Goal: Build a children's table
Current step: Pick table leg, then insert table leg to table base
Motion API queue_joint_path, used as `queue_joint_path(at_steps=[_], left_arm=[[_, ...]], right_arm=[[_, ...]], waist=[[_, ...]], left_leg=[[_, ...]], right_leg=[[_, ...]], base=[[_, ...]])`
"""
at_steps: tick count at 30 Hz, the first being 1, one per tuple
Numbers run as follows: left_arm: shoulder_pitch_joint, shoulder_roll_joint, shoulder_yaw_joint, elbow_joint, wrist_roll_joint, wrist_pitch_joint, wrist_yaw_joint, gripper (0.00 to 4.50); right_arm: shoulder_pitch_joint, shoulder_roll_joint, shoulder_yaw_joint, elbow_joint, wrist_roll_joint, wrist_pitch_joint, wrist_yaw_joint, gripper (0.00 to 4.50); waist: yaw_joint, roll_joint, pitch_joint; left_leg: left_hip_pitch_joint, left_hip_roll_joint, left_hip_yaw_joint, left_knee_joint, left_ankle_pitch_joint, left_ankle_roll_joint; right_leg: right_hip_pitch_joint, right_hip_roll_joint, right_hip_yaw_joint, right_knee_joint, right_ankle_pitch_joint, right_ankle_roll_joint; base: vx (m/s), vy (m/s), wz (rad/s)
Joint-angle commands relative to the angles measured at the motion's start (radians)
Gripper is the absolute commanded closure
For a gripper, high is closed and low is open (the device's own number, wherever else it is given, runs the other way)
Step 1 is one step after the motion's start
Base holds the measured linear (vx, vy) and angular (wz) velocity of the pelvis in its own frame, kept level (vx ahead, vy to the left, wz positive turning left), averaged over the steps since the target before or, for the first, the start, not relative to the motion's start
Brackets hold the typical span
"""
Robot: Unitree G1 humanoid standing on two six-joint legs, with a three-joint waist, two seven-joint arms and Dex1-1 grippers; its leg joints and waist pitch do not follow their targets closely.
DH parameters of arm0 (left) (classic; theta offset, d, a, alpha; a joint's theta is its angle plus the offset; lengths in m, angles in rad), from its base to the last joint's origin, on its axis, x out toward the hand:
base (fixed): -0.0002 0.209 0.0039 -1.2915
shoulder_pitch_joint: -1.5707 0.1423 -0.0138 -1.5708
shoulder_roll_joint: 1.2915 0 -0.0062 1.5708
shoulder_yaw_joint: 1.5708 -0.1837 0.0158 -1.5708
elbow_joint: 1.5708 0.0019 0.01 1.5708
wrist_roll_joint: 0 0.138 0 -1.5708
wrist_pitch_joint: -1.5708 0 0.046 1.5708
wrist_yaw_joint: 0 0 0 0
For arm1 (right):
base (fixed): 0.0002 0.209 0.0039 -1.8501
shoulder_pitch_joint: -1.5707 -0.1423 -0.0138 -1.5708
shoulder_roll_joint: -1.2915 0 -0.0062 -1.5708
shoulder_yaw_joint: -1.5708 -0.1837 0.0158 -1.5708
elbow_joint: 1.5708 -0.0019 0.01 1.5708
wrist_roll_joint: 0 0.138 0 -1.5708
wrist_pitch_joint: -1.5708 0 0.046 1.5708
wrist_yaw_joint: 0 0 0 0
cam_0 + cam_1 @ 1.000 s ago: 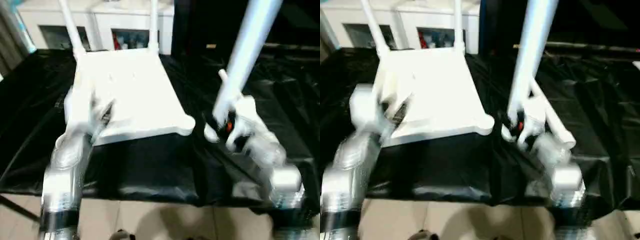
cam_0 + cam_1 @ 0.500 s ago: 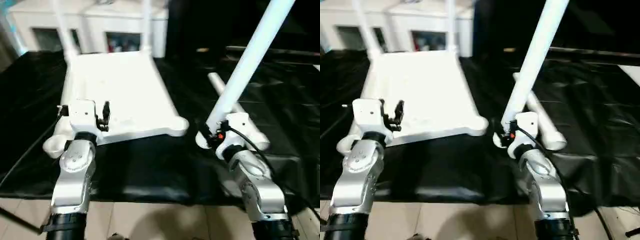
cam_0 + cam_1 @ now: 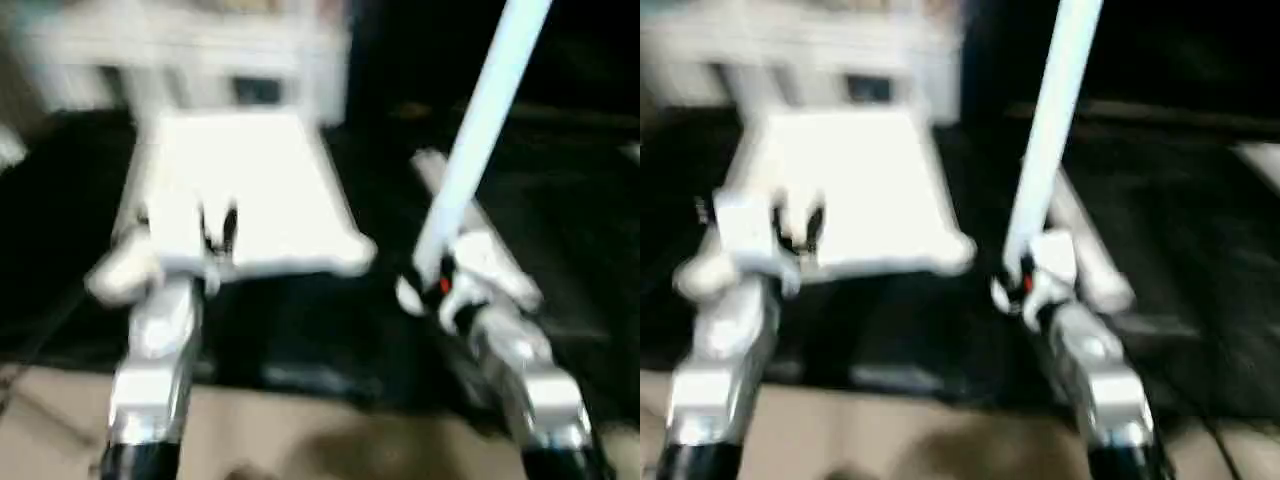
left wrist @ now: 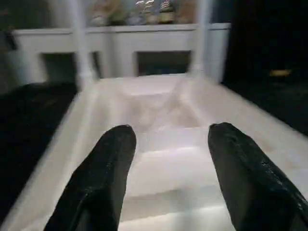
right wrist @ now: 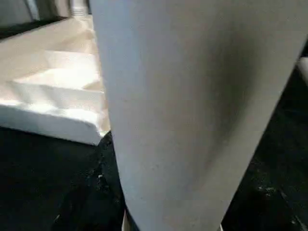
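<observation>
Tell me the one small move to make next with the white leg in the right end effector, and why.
Probably carry the long white tapered tube leg, held near its lower end by the right end effector, toward the free near-right corner socket of the white plastic rectangular tabletop. Two legs already stand at the far corners, and the open left end effector hovers over the near edge.

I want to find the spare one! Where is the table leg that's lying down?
The loose leg lies on the black cloth on the robot's right, just behind the right gripper and the leg it holds up.
</observation>
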Motion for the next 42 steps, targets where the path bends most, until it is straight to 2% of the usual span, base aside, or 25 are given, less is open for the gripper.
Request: queue_joint_path(at_steps=[1, 2, 3, 4, 5, 6, 7, 8, 9, 10, 11, 12, 13, 16, 19, 20, 22, 25, 27, 28, 31, 34, 35, 38, 42], left_arm=[[-0.011, 0.005, -0.005, -0.012, 0.007, 0.005, 0.003, 1.69], [-0.008, 0.005, -0.007, -0.015, 0.009, 0.006, 0.004, 1.69], [-0.008, 0.005, -0.007, -0.015, 0.009, 0.006, 0.004, 1.69], [-0.005, 0.001, -0.007, -0.017, 0.005, 0.01, 0.007, 1.69], [-0.003, 0.003, -0.01, -0.018, 0.009, 0.018, 0.008, 1.69], [-0.001, 0.004, -0.014, -0.017, 0.016, 0.023, 0.013, 1.69], [0.001, 0.003, -0.016, -0.017, 0.018, 0.024, 0.016, 1.69], [0.002, 0.003, -0.016, -0.017, 0.019, 0.023, 0.017, 1.69], [0.003, 0.002, -0.016, -0.017, 0.017, 0.022, 0.018, 1.69], [0.002, 0.001, -0.016, -0.013, 0.016, 0.021, 0.017, 1.69], [0.0, 0.002, -0.017, -0.008, 0.016, 0.021, 0.017, 1.69], [-0.001, 0.003, -0.017, -0.005, 0.016, 0.024, 0.016, 1.69], [-0.005, 0.006, -0.021, 0.004, 0.015, 0.028, 0.009, 1.69], [-0.009, 0.015, -0.032, 0.014, 0.008, 0.025, -0.019, 1.69], [-0.029, 0.039, -0.071, 0.044, -0.025, 0.001, -0.125, 1.51], [-0.038, 0.046, -0.084, 0.052, -0.045, 0.001, -0.168, 1.4], [-0.055, 0.057, -0.106, 0.064, -0.07, 0.003, -0.232, 1.33], [-0.179, 0.12, -0.244, 0.155, -0.07, 0.031, -0.489, 1.07], [-0.235, 0.14, -0.295, 0.222, -0.026, 0.033, -0.545, 0.86], [-0.235, 0.14, -0.295, 0.222, -0.026, 0.033, -0.545, 0.86], [-0.388, 0.15, -0.348, 0.455, 0.055, 0.034, -0.614, 0.86], [-0.492, 0.162, -0.376, 0.621, 0.094, 0.021, -0.632, 0.86], [-0.515, 0.165, -0.381, 0.658, 0.097, 0.022, -0.637, 0.86], [-0.6, 0.184, -0.408, 0.783, 0.121, 0.03, -0.657, 0.86], [-0.653, 0.195, -0.414, 0.871, 0.13, 0.037, -0.726, 1.13]], right_arm=[[-0.02, 0.007, -0.003, -0.011, 0.016, -0.003, -0.002, 2.57], [-0.017, 0.001, 0.003, -0.009, 0.009, -0.008, 0.002, 2.57], [-0.017, 0.001, 0.003, -0.009, 0.009, -0.008, 0.002, 2.57], [-0.014, 0.0, 0.003, -0.01, 0.008, -0.007, 0.003, 2.57], [-0.013, -0.001, 0.003, -0.011, 0.009, -0.005, 0.003, 2.57], [-0.011, -0.002, 0.003, -0.012, 0.01, -0.004, 0.004, 2.57], [-0.01, -0.005, 0.005, -0.011, 0.009, -0.002, 0.004, 2.57], [-0.01, -0.007, 0.006, -0.011, 0.009, -0.002, 0.004, 2.57], [-0.01, -0.008, 0.006, -0.011, 0.006, -0.002, 0.005, 2.57], [-0.01, -0.009, 0.005, -0.01, 0.005, -0.002, 0.006, 2.57], [-0.012, -0.009, 0.003, -0.008, 0.006, -0.003, 0.008, 2.57], [-0.013, -0.009, 0.003, -0.007, 0.007, -0.003, 0.008, 2.57], [-0.018, -0.011, -0.001, -0.004, 0.011, -0.003, 0.01, 2.57], [-0.023, -0.008, -0.01, -0.005, 0.025, -0.003, 0.012, 2.57], [-0.044, -0.006, -0.038, -0.001, 0.056, 0.004, 0.016, 2.57], [-0.051, -0.007, -0.045, 0.001, 0.063, 0.005, 0.02, 2.57], [-0.063, -0.012, -0.054, 0.007, 0.07, 0.007, 0.026, 2.57], [-0.109, -0.064, -0.066, 0.049, 0.074, -0.001, 0.074, 2.57], [-0.118, -0.085, -0.062, 0.057, 0.073, -0.005, 0.093, 2.57], [-0.118, -0.085, -0.062, 0.057, 0.073, -0.005, 0.093, 2.57], [-0.115, -0.13, -0.044, 0.054, 0.069, -0.003, 0.149, 2.57], [-0.119, -0.147, -0.035, 0.058, 0.069, -0.006, 0.173, 2.57], [-0.121, -0.15, -0.034, 0.06, 0.07, -0.007, 0.176, 2.57], [-0.129, -0.161, -0.028, 0.067, 0.067, -0.01, 0.19, 2.57], [-0.126, -0.169, -0.024, 0.065, 0.068, -0.008, 0.204, 2.57]], waist=[[0.01, 0.016, -0.063], [-0.055, 0.025, -0.095], [-0.059, 0.02, -0.094], [-0.054, 0.005, -0.093], [-0.048, -0.001, -0.096], [-0.038, -0.04, -0.091], [-0.026, -0.066, -0.078], [-0.024, -0.063, -0.082], [-0.03, -0.065, -0.086], [-0.035, -0.055, -0.088], [-0.041, -0.053, -0.085], [-0.048, -0.047, -0.078], [-0.055, -0.047, -0.074], [-0.062, -0.045, -0.062], [-0.072, -0.052, -0.044], [-0.073, -0.054, -0.044], [-0.075, -0.054, -0.046], [-0.07, -0.051, -0.048], [-0.071, -0.053, -0.048], [-0.072, -0.057, -0.047], [-0.076, -0.057, -0.055], [-0.077, -0.058, -0.066], [-0.078, -0.061, -0.069], [-0.075, -0.054, -0.072], [-0.071, -0.048, -0.074]], left_leg=[[0.077, 0.07, -0.005, -0.122, -0.03, 0.042], [0.23, 0.214, -0.151, -0.142, 0.153, 0.309], [0.217, 0.22, -0.155, -0.127, 0.315, 0.391], [0.173, 0.2, -0.128, -0.107, 0.639, 0.475], [0.155, 0.176, -0.107, -0.093, 0.78, 0.47], [0.082, 0.061, -0.029, -0.038, 0.781, 0.352], [0.017, -0.019, 0.014, -0.055, 0.447, 0.225], [-0.002, 0.001, 0.011, -0.08, 0.285, 0.144], [-0.008, 0.002, 0.01, -0.09, 0.253, 0.108], [-0.001, 0.016, 0.007, -0.11, 0.206, 0.065], [-0.003, 0.018, 0.009, -0.116, 0.185, 0.049], [0.005, 0.028, 0.013, -0.127, 0.123, 0.025], [0.005, 0.034, 0.015, -0.137, 0.059, 0.009], [0.012, 0.048, 0.018, -0.157, -0.088, -0.03], [0.028, 0.053, 0.025, -0.174, -0.296, -0.088], [0.031, 0.052, 0.024, -0.174, -0.312, -0.096], [0.033, 0.053, 0.021, -0.178, -0.312, -0.103], [0.041, 0.051, 0.025, -0.178, -0.308, -0.103], [0.025, 0.055, 0.024, -0.183, -0.275, -0.109], [0.023, 0.054, 0.026, -0.184, -0.269, -0.107], [0.026, 0.048, 0.03, -0.178, -0.253, -0.098], [0.016, 0.046, 0.029, -0.172, -0.177, -0.085], [0.011, 0.047, 0.03, -0.17, -0.131, -0.076], [0.011, 0.047, 0.034, -0.163, -0.049, -0.047], [0.018, 0.051, 0.037, -0.164, -0.009, -0.021]], right_leg=[[0.022, -0.05, 0.057, -0.15, -0.102, -0.193], [-0.138, -0.027, 0.034, 0.004, 0.026, -0.076], [-0.155, -0.04, 0.043, 0.02, 0.052, -0.022], [-0.18, -0.061, 0.067, 0.024, 0.172, 0.065], [-0.189, -0.071, 0.083, 0.007, 0.256, 0.081], [-0.154, -0.087, 0.119, -0.09, 0.51, 0.047], [-0.099, -0.091, 0.143, -0.112, 0.541, 0.037], [-0.069, -0.101, 0.147, -0.109, 0.588, -0.042], [-0.052, -0.09, 0.136, -0.103, 0.609, -0.06], [-0.047, -0.08, 0.12, -0.103, 0.587, -0.099], [-0.045, -0.071, 0.116, -0.106, 0.554, -0.115], [-0.052, -0.062, 0.11, -0.119, 0.441, -0.154], [-0.049, -0.059, 0.109, -0.128, 0.333, -0.173], [-0.058, -0.055, 0.105, -0.154, 0.084, -0.165], [-0.085, -0.05, 0.101, -0.185, -0.263, -0.082], [-0.088, -0.052, 0.101, -0.19, -0.301, -0.065], [-0.092, -0.053, 0.103, -0.194, -0.291, -0.044], [-0.104, -0.048, 0.104, -0.196, -0.269, -0.045], [-0.089, -0.052, 0.106, -0.184, -0.183, -0.07], [-0.087, -0.052, 0.106, -0.187, -0.179, -0.068], [-0.086, -0.05, 0.108, -0.186, -0.158, -0.074], [-0.074, -0.054, 0.108, -0.179, -0.094, -0.096], [-0.069, -0.055, 0.107, -0.173, -0.032, -0.115], [-0.064, -0.056, 0.106, -0.164, 0.096, -0.179], [-0.062, -0.055, 0.104, -0.154, 0.2, -0.239]], base=[[0.078, 0.0, 0.59], [0.164, -0.001, 0.63], [0.125, 0.014, 0.29], [0.142, -0.005, -0.02], [0.0, 0.0, 0.0], [0.0, 0.0, 0.0], [-0.077, 0.017, 0.13], [-0.026, -0.057, 0.13], [-0.026, -0.057, 0.13], [0.003, -0.091, -0.03], [-0.029, -0.062, -0.04], [-0.029, -0.062, -0.04], [-0.052, -0.039, -0.03], [-0.074, -0.02, -0.04], [-0.078, -0.004, 0.03], [-0.064, 0.002, 0.01], [-0.058, 0.003, 0.02], [-0.038, 0.002, 0.04], [-0.034, 0.007, 0.03], [0.0, 0.0, 0.0], [0.0, 0.0, 0.0], [0.0, 0.0, 0.0], [0.0, 0.0, 0.0], [0.0, 0.0, 0.0], [0.013, 0.004, 0.0]])
